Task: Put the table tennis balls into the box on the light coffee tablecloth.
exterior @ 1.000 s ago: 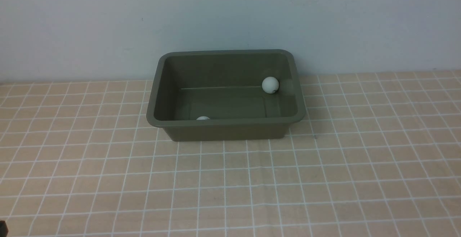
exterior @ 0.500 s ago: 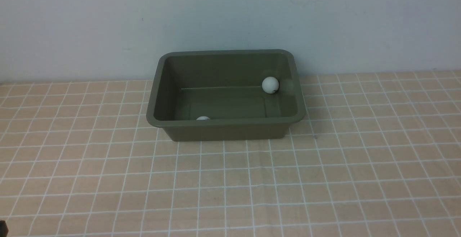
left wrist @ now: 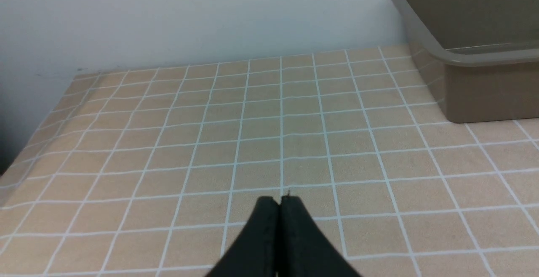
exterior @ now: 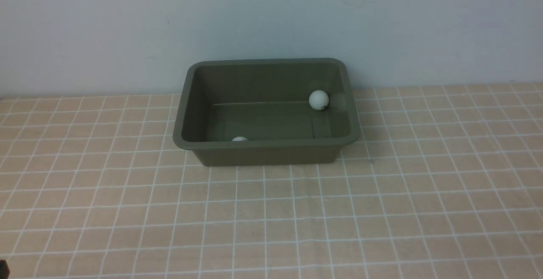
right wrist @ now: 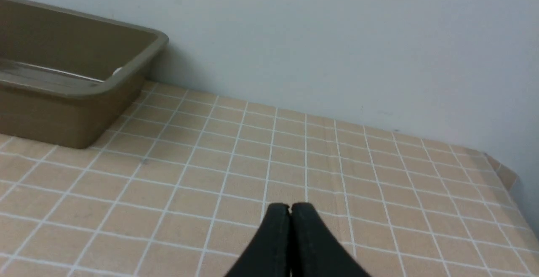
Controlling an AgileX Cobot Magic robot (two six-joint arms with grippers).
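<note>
The olive-green box (exterior: pixel 191 101) stands at the back middle of the light coffee tablecloth (exterior: pixel 271 219), against the wall. One white table tennis ball (exterior: pixel 318 99) lies inside at the box's far right. A second ball (exterior: pixel 239 139) shows only its top behind the near wall. A third ball is not in view. The box also shows in the left wrist view (left wrist: pixel 471 87) and in the right wrist view (right wrist: pixel 63 113). My left gripper (left wrist: pixel 280 201) is shut and empty over bare cloth, well away from the box. My right gripper (right wrist: pixel 290 207) is shut and empty over bare cloth.
A pale wall (exterior: pixel 271 16) rises right behind the box. The cloth's left edge (left wrist: pixel 25 150) and its far right corner (right wrist: pixel 501 171) drop off. A small dark part (exterior: pixel 3 267) sits at the front view's lower left corner.
</note>
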